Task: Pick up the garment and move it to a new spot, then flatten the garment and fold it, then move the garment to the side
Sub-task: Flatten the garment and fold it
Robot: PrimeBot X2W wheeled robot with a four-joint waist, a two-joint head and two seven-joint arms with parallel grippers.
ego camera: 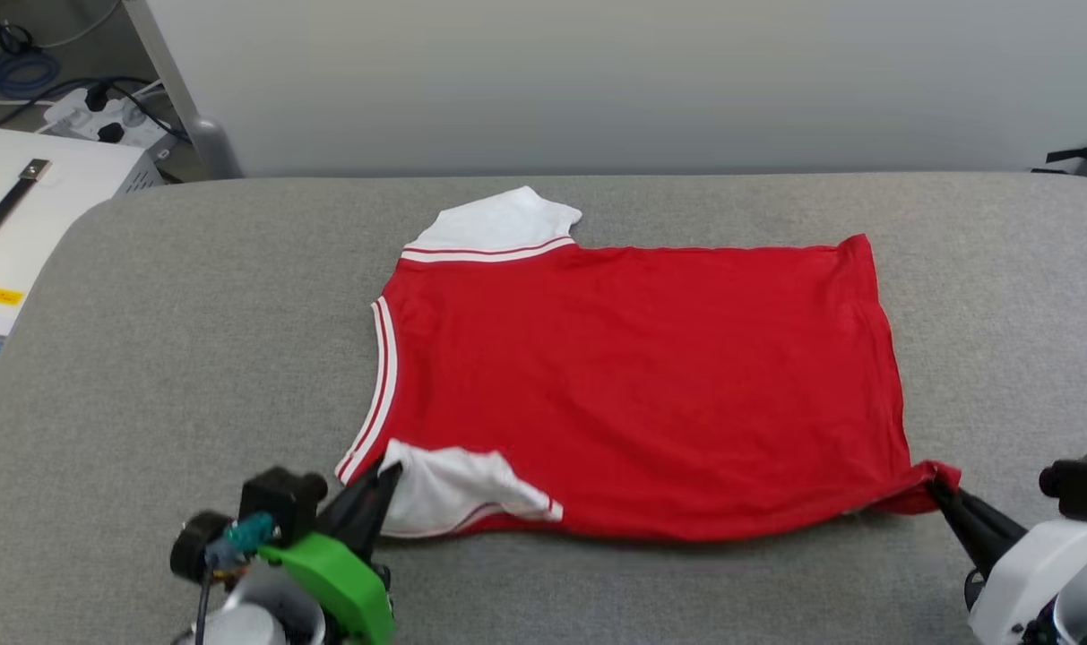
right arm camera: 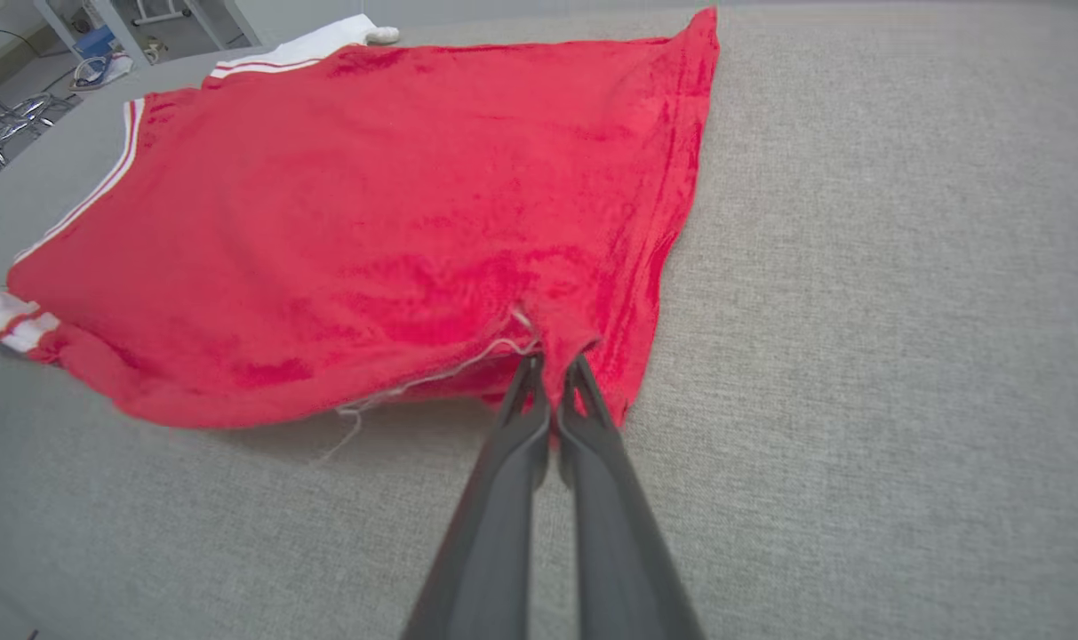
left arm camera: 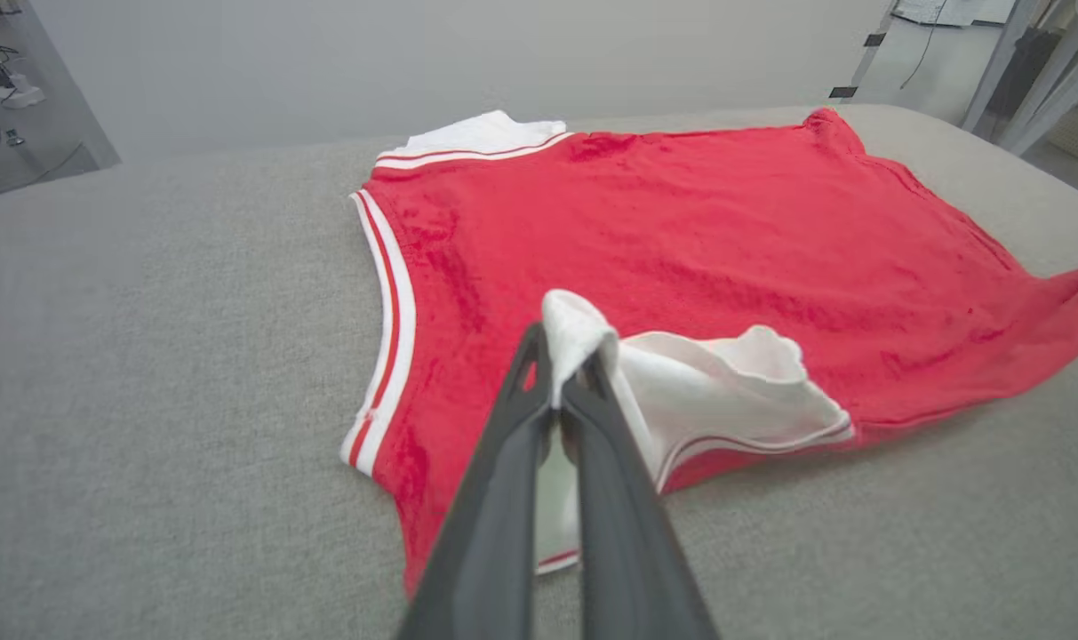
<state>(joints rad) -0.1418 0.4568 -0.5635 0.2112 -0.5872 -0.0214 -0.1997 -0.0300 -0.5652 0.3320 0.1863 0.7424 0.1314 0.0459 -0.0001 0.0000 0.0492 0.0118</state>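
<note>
One garment [ego camera: 633, 385] is counted, on one grey worktop [ego camera: 194, 358]. Two white sleeves are counted on it: a far sleeve [ego camera: 498, 222] and a near sleeve [ego camera: 449, 488]. Two tools are seen, the left tool [ego camera: 383, 475] and the right tool [ego camera: 936, 488], each made up of two dark fingers [left arm camera: 494, 498], four in all. Beyond the worktop, one white cabinet [ego camera: 32, 215] and one power strip [ego camera: 104, 116] with two black plugs [ego camera: 110, 133] are counted.
</note>
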